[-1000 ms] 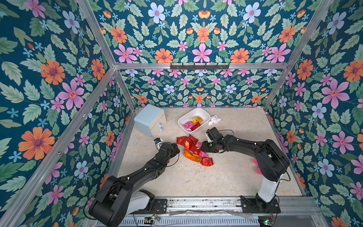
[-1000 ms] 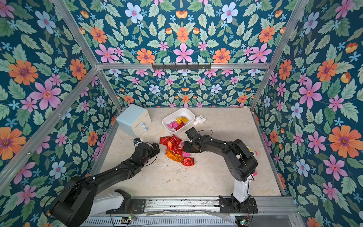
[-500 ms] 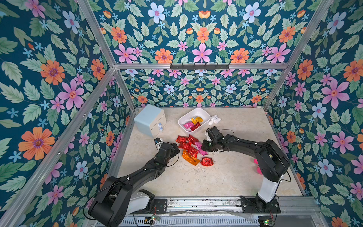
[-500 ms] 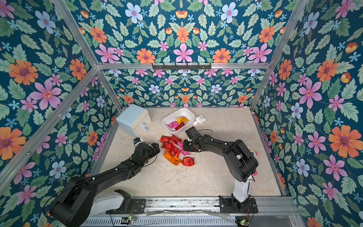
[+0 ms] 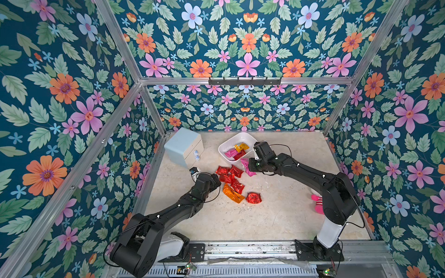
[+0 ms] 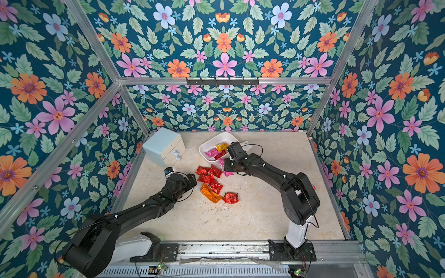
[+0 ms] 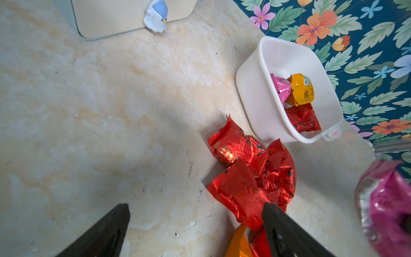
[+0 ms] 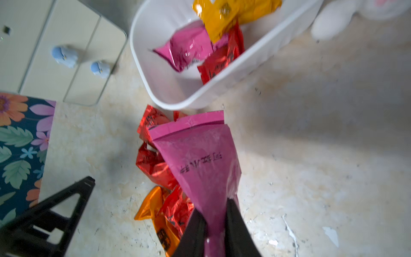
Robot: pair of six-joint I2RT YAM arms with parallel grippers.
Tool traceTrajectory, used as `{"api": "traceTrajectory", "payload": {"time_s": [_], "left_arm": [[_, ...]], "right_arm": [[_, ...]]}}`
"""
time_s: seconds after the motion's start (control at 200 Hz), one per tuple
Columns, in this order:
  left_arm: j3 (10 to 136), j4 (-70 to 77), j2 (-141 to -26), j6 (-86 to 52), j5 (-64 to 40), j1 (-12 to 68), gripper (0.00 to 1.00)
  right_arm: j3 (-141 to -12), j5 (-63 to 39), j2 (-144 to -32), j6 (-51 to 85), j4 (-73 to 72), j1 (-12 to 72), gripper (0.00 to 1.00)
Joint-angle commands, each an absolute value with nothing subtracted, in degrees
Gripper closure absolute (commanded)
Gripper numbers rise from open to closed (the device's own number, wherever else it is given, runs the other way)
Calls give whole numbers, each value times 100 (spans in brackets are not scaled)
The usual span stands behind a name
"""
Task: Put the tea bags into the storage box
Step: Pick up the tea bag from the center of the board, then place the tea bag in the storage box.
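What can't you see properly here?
- White plush toy: right wrist view, blurred, cut by the edge.
- Pink toy: in a top view, mostly behind the right arm.
- Writing on the pink tea bag in the right gripper: right wrist view, blurred.
- Orange tea bag: left wrist view, cut by the edge.

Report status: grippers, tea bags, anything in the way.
Right gripper shut on pink tea bag, short of the storage box. Left gripper open at the red tea bags. Three bags in box. White plush toy beside box, off the path.
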State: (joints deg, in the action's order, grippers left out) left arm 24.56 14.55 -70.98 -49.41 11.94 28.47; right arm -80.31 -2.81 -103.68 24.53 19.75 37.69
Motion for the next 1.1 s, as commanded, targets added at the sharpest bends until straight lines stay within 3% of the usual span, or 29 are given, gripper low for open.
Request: {"api": "traceTrajectory", "payload": {"time_s": [0.0,0.23,0.545,0.745,0.85,0.97,1.095], "left_arm": [[2490,1459,-7102,-4870,1160,2839,1],[2411,1376,-7032,-4847,1157,2839,1],[2244,1294,-6839,-4825,1292,2840,1],[2299,1413,-6956,-4701,1002,2839,1],[2342,1558,-7055,-4616,768,2842,1],[2445,1653,-7188,-4597,538,2840,1],[2478,1769,-7309,-4689,400,2839,1]], "right_arm": [[-8496,-123,-10664,2178,1938,3626,81],[-10088,141,-11838,1794,1953,3306,80],[-13109,967,-13889,981,3147,3225,80],[-13446,1230,-14297,810,3201,3195,79],[-13364,1275,-14298,727,3147,3191,73],[-13326,1298,-14227,719,3202,3198,52],[-12958,1044,-13865,842,3081,3196,44]]}}
